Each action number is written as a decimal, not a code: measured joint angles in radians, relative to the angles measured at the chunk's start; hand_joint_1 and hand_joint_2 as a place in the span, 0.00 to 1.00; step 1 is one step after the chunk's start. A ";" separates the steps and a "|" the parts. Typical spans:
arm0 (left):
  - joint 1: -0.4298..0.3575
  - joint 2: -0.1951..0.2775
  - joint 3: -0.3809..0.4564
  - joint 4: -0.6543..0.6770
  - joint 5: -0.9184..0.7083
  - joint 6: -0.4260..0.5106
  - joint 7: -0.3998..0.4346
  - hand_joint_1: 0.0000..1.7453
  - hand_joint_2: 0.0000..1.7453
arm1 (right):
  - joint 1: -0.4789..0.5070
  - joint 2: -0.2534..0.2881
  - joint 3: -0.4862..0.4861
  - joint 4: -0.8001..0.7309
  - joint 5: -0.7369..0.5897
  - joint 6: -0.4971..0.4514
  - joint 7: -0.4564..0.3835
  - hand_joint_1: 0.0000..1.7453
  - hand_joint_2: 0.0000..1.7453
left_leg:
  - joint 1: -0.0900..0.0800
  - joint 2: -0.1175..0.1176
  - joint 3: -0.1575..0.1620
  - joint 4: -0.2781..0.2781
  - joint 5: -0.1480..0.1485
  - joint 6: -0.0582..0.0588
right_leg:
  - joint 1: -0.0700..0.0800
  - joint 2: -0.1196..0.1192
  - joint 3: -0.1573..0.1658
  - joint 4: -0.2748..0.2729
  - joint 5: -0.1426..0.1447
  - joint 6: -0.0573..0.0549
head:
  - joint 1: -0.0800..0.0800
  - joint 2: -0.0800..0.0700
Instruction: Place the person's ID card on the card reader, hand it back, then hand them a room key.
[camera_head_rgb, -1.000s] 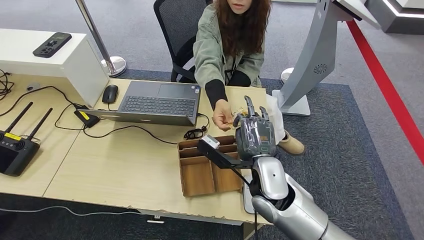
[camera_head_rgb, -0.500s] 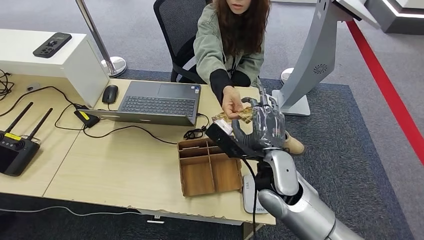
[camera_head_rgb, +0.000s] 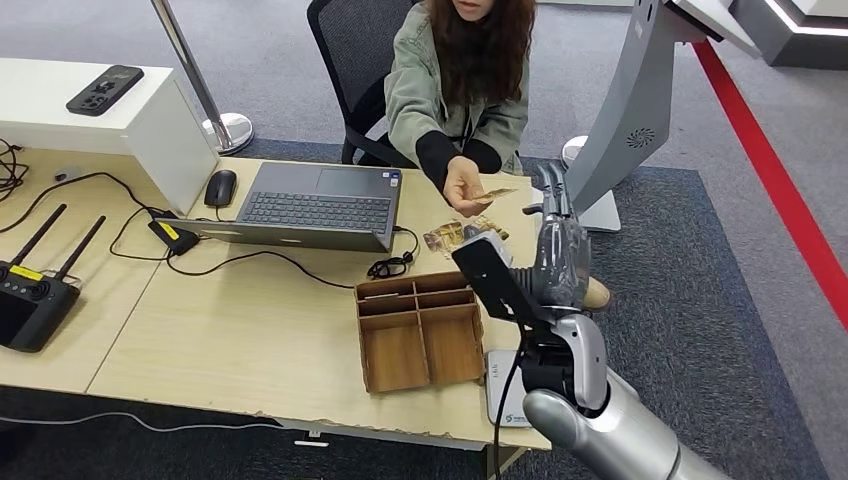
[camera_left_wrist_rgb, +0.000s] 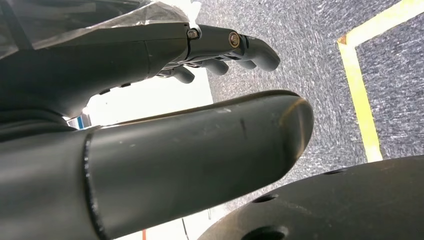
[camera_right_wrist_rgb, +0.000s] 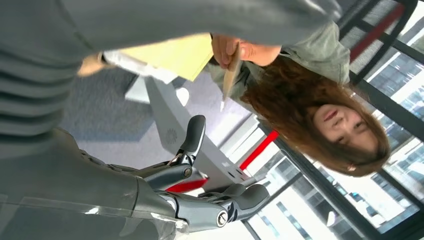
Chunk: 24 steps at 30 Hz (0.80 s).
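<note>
Raised over the table's right end in the head view, the right robot hand (camera_head_rgb: 558, 250) points its fingers (camera_head_rgb: 552, 190) up and apart, holding nothing. A person's hand (camera_head_rgb: 462, 186) just beyond and to its left pinches the ID card (camera_head_rgb: 494, 194), which is held in the air above the table (camera_head_rgb: 250, 320) and apart from the robot's fingers. Other patterned cards lie flat on the table below that hand. Nearer the robot sits a wooden divided tray (camera_head_rgb: 418, 330), and a white card reader (camera_head_rgb: 503, 390) lies just beside the tray at the table's near right corner, partly hidden by the silver arm. A laptop (camera_head_rgb: 315, 205) stands open further left, with a black mouse (camera_head_rgb: 220, 187) beside it and a black remote controller (camera_head_rgb: 30, 295) with two antennas at the left edge.

From the left wrist view, the left robot hand (camera_left_wrist_rgb: 150, 115) hangs over grey carpet with a yellow floor line (camera_left_wrist_rgb: 357, 85); its dark fingers (camera_left_wrist_rgb: 240, 47) are stretched out and apart from the thick thumb, with nothing between them.

From the right wrist view, the right robot hand's fingers (camera_right_wrist_rgb: 195, 135) are spread and bare, and the person's hand (camera_right_wrist_rgb: 240, 50) holds the card (camera_right_wrist_rgb: 231, 75) edge-on, clear of them.
</note>
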<state>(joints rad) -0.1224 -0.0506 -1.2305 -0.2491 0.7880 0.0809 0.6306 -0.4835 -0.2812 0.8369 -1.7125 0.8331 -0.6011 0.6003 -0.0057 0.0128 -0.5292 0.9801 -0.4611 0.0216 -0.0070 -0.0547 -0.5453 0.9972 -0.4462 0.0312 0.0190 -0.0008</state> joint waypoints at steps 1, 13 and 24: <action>0.000 0.000 -0.001 0.000 -0.001 -0.001 0.000 0.00 0.00 | 0.009 0.000 0.000 -0.003 -0.016 -0.027 -0.013 0.00 0.00 | 0.000 0.000 0.000 0.000 0.000 0.000 | 0.000 0.000 0.000 0.000 0.000 0.000 | 0.000 0.000; -0.005 0.004 -0.015 0.002 -0.019 -0.009 0.008 0.00 0.00 | 0.191 0.041 -0.141 -0.061 -0.139 -0.059 -0.291 0.00 0.00 | 0.000 0.000 0.000 0.000 0.000 0.000 | 0.000 -0.001 0.000 0.000 0.000 0.000 | 0.000 0.000; -0.016 0.011 -0.033 0.002 -0.036 -0.024 0.045 0.00 0.00 | 0.357 0.117 -0.292 -0.105 -0.179 -0.059 -0.496 0.00 1.00 | 0.000 0.000 0.001 0.000 0.000 0.000 | 0.000 -0.001 0.001 0.000 -0.001 0.000 | 0.000 0.000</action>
<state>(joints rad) -0.1380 -0.0397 -1.2639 -0.2476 0.7516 0.0567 0.6756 -0.1269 -0.1639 0.5446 -1.8175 0.6539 -0.6603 0.1046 -0.0056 0.0123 -0.5286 0.9801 -0.4612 0.0216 -0.0069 -0.0554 -0.5445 0.9972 -0.4467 0.0308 0.0191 -0.0008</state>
